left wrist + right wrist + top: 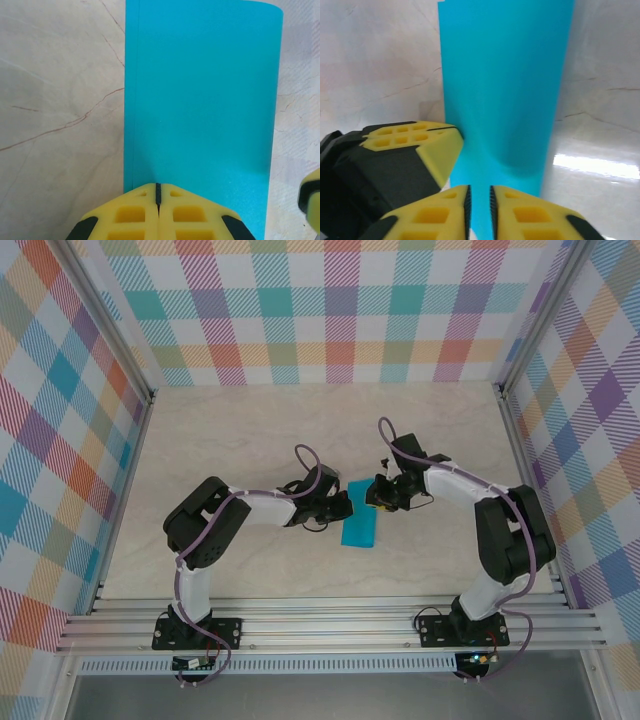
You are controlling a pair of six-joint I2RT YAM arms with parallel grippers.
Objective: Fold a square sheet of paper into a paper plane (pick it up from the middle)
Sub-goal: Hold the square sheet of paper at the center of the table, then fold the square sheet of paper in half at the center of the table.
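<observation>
Sheet of thin teal-blue paper (505,90), folded oblong, runs up-frame from the right gripper (479,192), jaws nearly closed astride its near end, hold unclear; the left gripper (158,186), shut empty, rests on its edge.

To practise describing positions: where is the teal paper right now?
In the top view the teal paper lies near the middle of the table, directly between the left claw and the right claw.
</observation>
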